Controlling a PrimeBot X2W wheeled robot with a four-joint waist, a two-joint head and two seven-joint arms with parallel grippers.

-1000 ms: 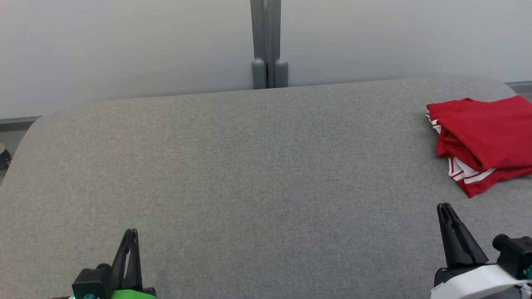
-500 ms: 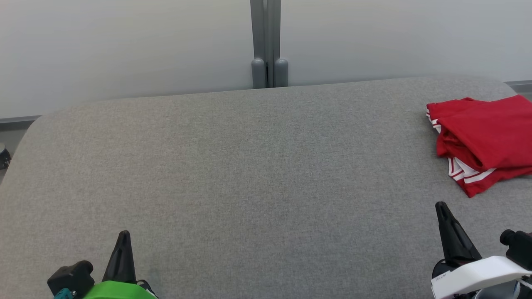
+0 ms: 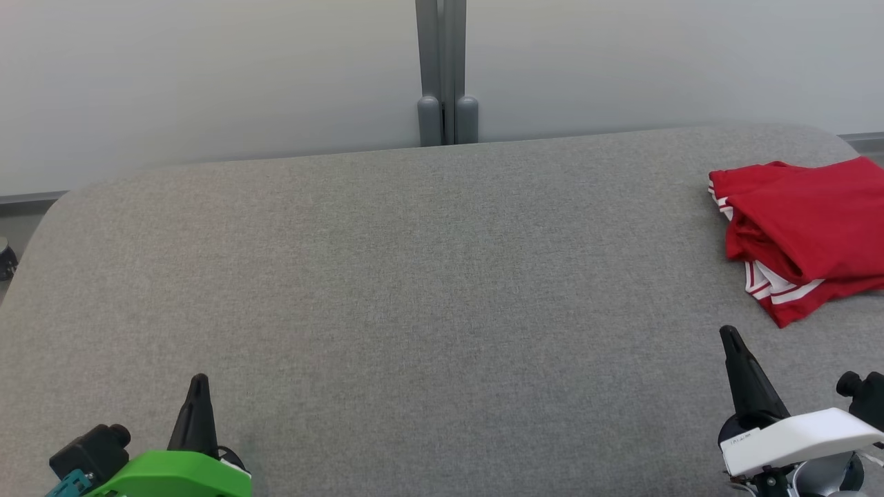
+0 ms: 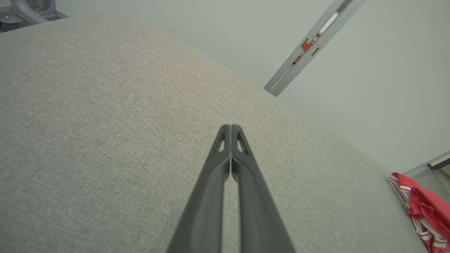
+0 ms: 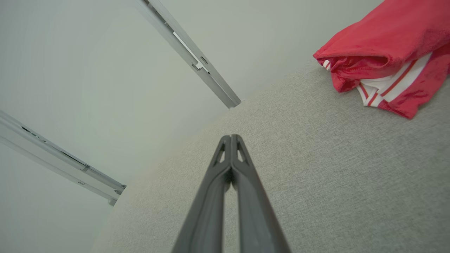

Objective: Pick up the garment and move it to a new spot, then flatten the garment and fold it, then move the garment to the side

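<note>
Since a second ago, your left gripper (image 3: 199,379) and right gripper (image 3: 726,332) have both closed completely on nothing over the near edge of the gray table (image 3: 414,276), with the folded red garment (image 3: 808,221) lying at its far right.

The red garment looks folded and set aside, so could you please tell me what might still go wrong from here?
1. The garment lies close to the table's right end, so a nudge could push it off.
2. Its fold looks loose, with the striped hem poking out underneath; it may slump open.
3. The shut right fingers rest just in front of it and could snag the hem when the arm moves.
</note>
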